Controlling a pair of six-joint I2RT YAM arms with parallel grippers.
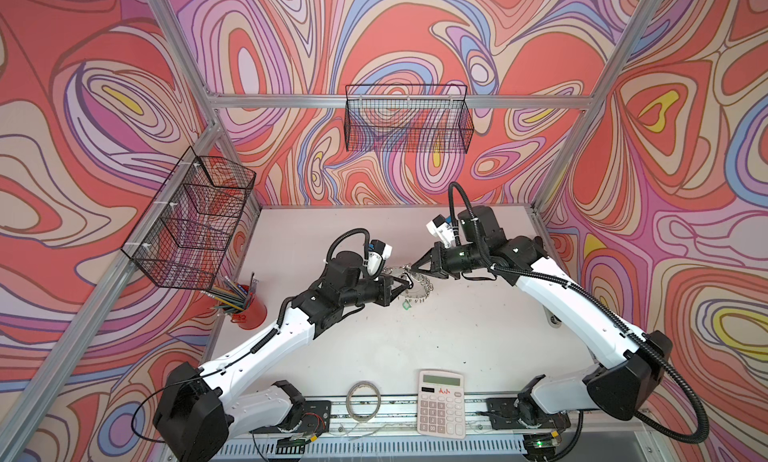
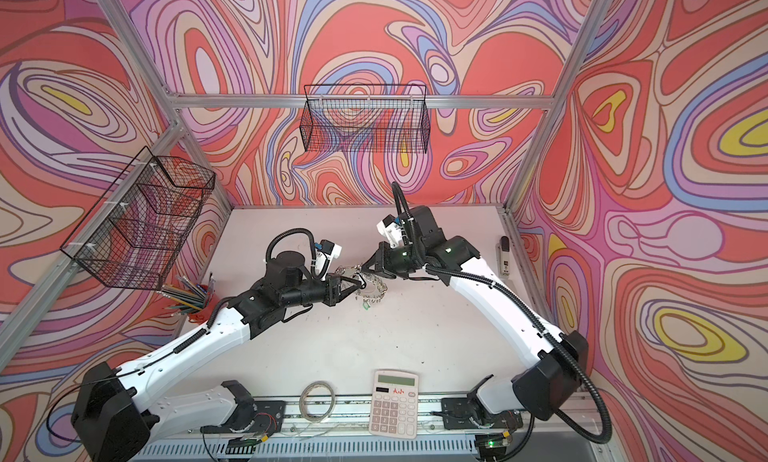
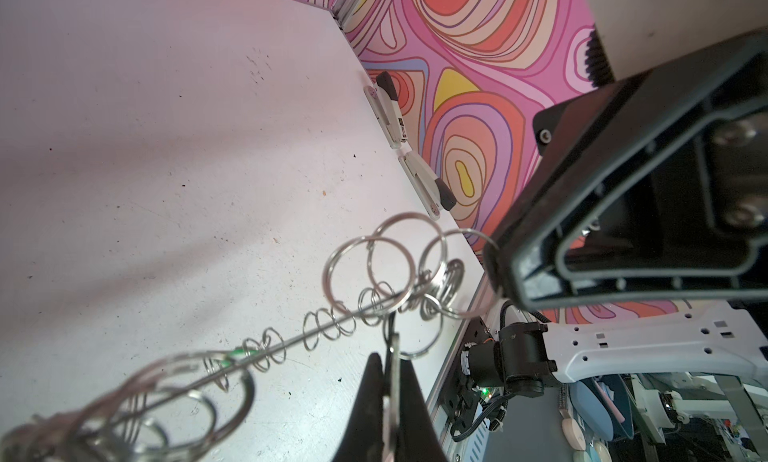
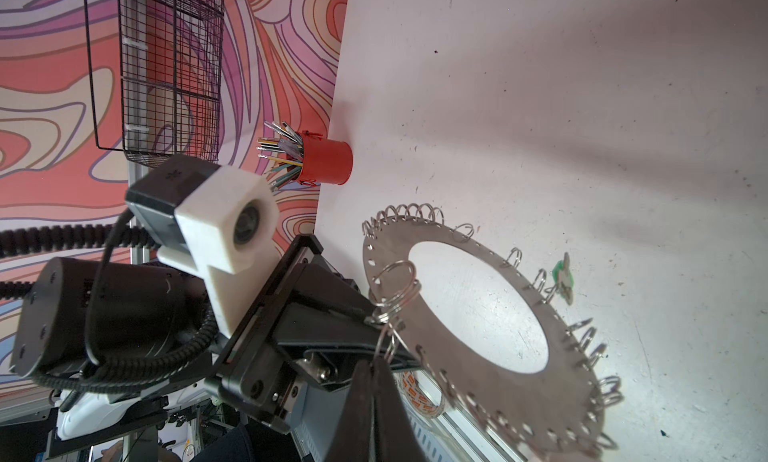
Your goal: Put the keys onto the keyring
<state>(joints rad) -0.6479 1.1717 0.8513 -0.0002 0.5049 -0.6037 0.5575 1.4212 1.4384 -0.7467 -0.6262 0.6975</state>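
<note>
Robot lab test cell. A white table [image 1: 457, 335] is boxed in by an aluminium frame [image 1: 332, 101], with printed swirl panels [image 1: 83, 106] on three sides of the table. Left arm [image 1: 257, 352] and right arm [image 1: 569, 302] are mounted on a slotted rail [image 1: 478, 401] at the table's front edge. Back basket [image 1: 409, 123] and side basket [image 1: 187, 227], both wire, hang above the table. Props are desk items: calculator [image 1: 440, 404] and tape roll [image 1: 364, 399] at the table's front, pencil cup [image 1: 249, 314] at its left, staplers [image 2: 503, 258] at its right.
</note>
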